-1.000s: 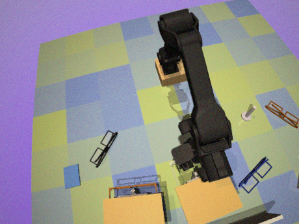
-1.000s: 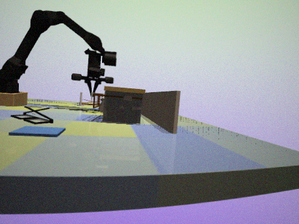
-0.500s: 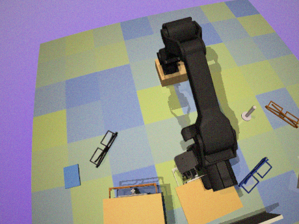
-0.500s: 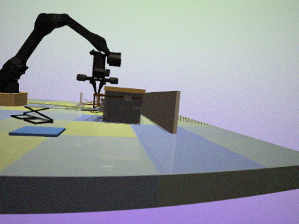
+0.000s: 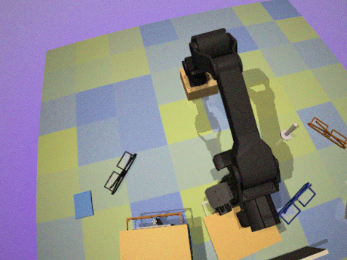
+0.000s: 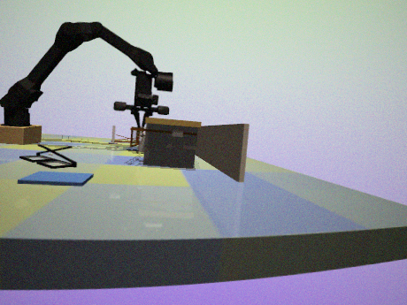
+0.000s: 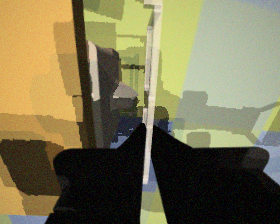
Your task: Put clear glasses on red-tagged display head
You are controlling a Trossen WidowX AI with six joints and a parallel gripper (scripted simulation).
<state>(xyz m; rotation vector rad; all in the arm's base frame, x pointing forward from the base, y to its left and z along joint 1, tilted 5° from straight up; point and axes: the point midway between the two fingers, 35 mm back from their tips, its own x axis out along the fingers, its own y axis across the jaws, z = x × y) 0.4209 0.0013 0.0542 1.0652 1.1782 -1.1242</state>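
The clear glasses (image 7: 154, 50) (image 5: 204, 207) show as a pale thin frame, seen nearly edge-on in the wrist view. My gripper (image 7: 145, 127) (image 6: 141, 125) is shut on their front frame, which hangs upright between the fingertips. The right display head (image 5: 245, 237) (image 7: 30, 60) has a tan flat top; its face and grey nose (image 7: 125, 95) are close beside the frame, with a gap visible in the wrist view. The other head (image 5: 155, 243) (image 6: 168, 149) wears orange-brown glasses (image 5: 155, 217). The arm hides most of the clear glasses in the top view. I cannot make out the red tag.
Black glasses (image 5: 122, 172) (image 6: 53, 160) and a blue flat block (image 5: 83, 204) (image 6: 55, 178) lie to the left. Blue glasses (image 5: 297, 202), brown glasses (image 5: 327, 133) and a small post (image 5: 290, 132) are on the right. An upright panel (image 6: 223, 149) stands behind the heads.
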